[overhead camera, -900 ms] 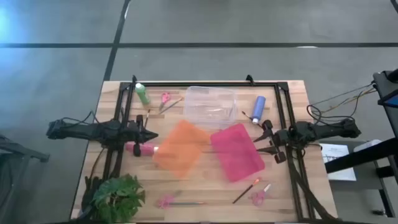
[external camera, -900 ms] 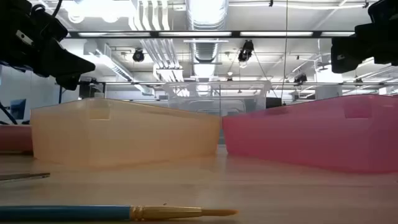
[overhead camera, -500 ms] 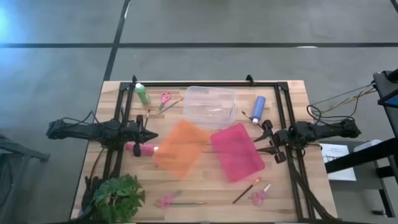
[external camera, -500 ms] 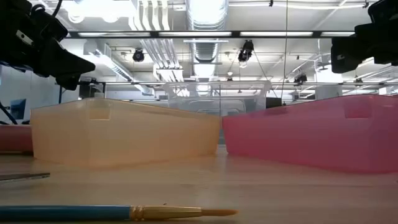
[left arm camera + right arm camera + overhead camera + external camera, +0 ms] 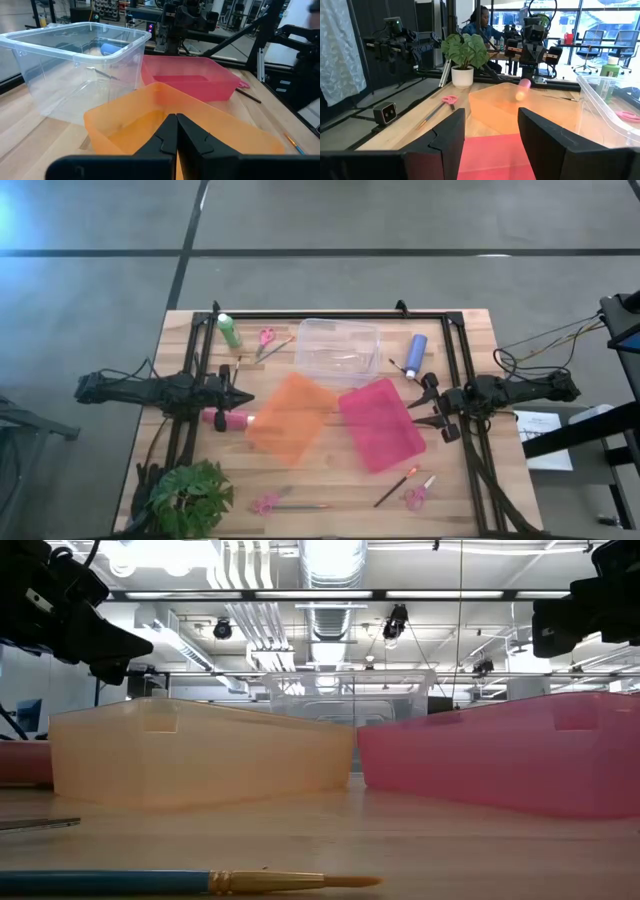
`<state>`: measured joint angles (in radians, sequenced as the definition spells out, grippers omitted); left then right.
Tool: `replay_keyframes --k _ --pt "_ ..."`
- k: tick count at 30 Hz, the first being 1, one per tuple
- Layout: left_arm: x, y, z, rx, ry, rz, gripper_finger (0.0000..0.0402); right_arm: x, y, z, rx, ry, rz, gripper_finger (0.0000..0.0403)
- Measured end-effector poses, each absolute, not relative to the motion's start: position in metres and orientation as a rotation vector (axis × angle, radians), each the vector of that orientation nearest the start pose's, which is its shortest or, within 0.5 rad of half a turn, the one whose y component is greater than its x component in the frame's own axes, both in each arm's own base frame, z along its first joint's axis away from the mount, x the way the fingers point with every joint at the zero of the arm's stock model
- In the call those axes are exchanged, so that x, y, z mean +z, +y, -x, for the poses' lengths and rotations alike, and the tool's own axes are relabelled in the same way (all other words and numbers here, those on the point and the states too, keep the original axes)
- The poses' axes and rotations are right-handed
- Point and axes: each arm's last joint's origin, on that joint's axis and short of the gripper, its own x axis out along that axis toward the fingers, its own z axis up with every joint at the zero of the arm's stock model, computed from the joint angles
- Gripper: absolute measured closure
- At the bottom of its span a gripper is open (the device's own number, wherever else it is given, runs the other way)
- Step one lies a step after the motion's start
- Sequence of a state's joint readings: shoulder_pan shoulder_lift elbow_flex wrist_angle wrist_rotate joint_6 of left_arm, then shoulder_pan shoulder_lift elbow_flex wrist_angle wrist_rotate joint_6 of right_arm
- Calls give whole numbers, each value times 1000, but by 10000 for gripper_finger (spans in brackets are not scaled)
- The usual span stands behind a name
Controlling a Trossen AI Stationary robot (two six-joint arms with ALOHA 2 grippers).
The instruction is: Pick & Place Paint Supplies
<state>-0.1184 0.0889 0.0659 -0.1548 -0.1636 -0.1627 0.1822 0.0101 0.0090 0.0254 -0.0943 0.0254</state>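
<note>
The green bottle (image 5: 229,330) lies near the far left corner of the table. The pink-red bottle (image 5: 228,419) lies on its side beside the orange bin (image 5: 291,418), just below my left gripper (image 5: 243,396). The blue bottle (image 5: 416,350) lies right of the clear bin (image 5: 339,350). Thin brushes lie at the far left (image 5: 276,347) and the near right (image 5: 397,487), and a blue-handled one (image 5: 190,882) lies at the near edge. My left gripper (image 5: 176,131) is shut and hovers at the orange bin's left edge. My right gripper (image 5: 491,131) is open, beside the pink bin (image 5: 381,423).
Pink scissors lie at the far left (image 5: 266,337), near left (image 5: 266,503) and near right (image 5: 418,496). A potted plant (image 5: 190,498) stands at the near left corner. A black frame (image 5: 330,314) borders the table. A person (image 5: 480,20) sits beyond the table.
</note>
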Motion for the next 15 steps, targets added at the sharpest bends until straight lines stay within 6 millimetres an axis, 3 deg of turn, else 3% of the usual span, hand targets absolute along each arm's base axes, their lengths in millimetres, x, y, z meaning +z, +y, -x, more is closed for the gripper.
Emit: replay_keyframes --k 13,15 --pt "164 -7 -98 59 172 137 394 169 20 -95 277 -32 -7 225" --pt "164 -7 -98 59 172 137 394 170 21 -95 298 -27 -98 225"
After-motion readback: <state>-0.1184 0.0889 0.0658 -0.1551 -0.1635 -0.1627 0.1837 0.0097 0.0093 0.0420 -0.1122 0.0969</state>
